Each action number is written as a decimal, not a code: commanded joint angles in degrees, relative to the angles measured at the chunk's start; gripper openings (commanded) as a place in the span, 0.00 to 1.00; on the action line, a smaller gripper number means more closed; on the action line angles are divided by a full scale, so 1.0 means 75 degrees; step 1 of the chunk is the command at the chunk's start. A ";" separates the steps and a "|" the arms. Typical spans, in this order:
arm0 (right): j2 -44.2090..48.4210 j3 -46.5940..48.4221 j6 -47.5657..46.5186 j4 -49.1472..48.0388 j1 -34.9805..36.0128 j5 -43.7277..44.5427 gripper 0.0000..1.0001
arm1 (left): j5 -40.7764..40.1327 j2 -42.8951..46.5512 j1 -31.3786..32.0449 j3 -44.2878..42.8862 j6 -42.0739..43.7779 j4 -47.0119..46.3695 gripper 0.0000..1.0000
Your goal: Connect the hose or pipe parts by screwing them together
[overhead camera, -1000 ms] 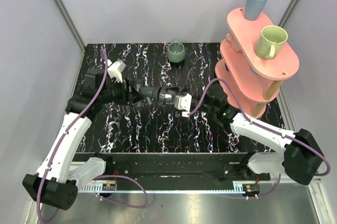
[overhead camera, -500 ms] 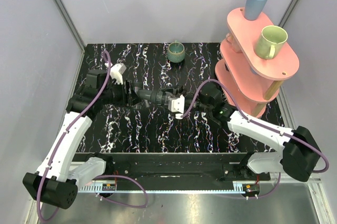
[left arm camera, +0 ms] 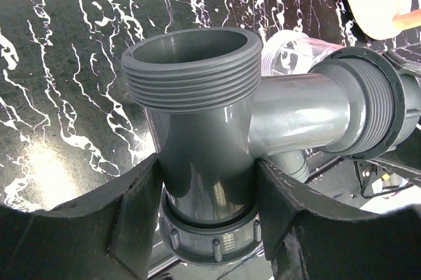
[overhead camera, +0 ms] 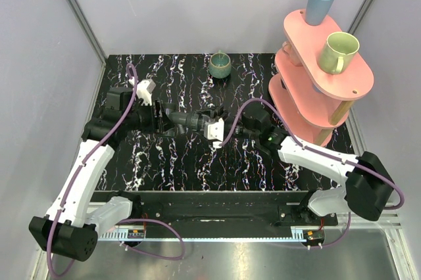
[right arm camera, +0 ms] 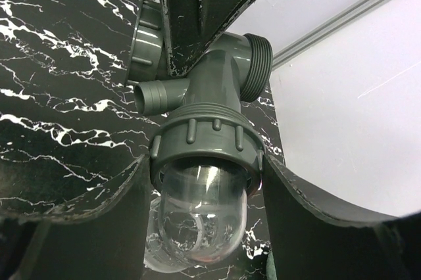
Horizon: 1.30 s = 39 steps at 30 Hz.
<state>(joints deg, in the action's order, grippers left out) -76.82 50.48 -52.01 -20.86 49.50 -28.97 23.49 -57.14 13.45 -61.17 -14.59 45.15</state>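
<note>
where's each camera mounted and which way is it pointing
Top external: fixed above and behind the bases, looking down on the table; left arm and right arm both show.
Left wrist: on the left wrist, looking along the left hand, which clamps the grey fitting.
Right wrist: on the right wrist, looking along the right hand, closed around the clear connector.
Shared: all three show the grey fitting.

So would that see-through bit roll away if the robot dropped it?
Probably: the clear connector is round and domed, so it could roll. It looks like smooth, hard plastic, likely stiff and a bit slippery.
</note>
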 commanded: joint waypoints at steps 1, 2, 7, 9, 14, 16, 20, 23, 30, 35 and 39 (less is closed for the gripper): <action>-0.0246 0.0418 0.0324 -0.0546 0.0139 0.0347 0.27 | 0.0479 0.0260 0.0093 -0.0153 -0.0094 -0.0441 0.00; -0.0258 0.0464 0.0418 -0.0546 0.0139 0.0417 0.27 | 0.0501 0.0272 0.0093 -0.0141 -0.0129 -0.0430 0.00; -0.0398 0.0617 0.1062 -0.0441 0.0139 0.0500 0.27 | 0.0454 0.0248 0.0093 -0.0141 -0.0211 -0.0464 0.00; -0.0433 0.0629 0.1157 -0.0499 0.0162 0.0511 0.26 | 0.0606 0.0260 0.0093 -0.0025 -0.0153 -0.0640 0.00; -0.0550 0.0710 0.1496 -0.0675 0.0151 0.0546 0.24 | 0.0864 0.0319 0.0105 0.0198 0.0011 -0.0991 0.00; -0.0609 0.0792 0.1906 -0.0687 0.0162 0.0581 0.22 | 0.0970 0.0435 0.0105 0.0280 0.0012 -0.1167 0.00; -0.0680 0.0840 0.2644 -0.1037 0.0162 0.0652 0.20 | 0.1344 0.0693 0.0116 0.0561 -0.0059 -0.1833 0.00; -0.0726 0.0875 0.2985 -0.1062 0.0139 0.0617 0.18 | 0.1451 0.0997 0.0140 0.0993 0.0162 -0.2395 0.00; -0.0797 0.1121 0.4166 -0.0945 0.0139 0.0605 0.11 | 0.1684 0.1700 0.0152 0.2026 0.0680 -0.3979 0.00; -0.0867 0.1239 0.5011 -0.1154 0.0104 0.0944 0.05 | 0.1942 0.2006 0.0198 0.2576 0.0423 -0.4987 0.00; -0.0844 0.0993 0.5772 -0.1811 -0.0036 0.0887 0.03 | 0.2269 0.2123 0.0198 0.2882 0.0106 -0.5631 0.00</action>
<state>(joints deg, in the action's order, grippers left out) -82.02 55.44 -17.80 -21.98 48.95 -22.98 21.91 -43.11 12.29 -40.60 -10.13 16.25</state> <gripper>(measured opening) 0.648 0.579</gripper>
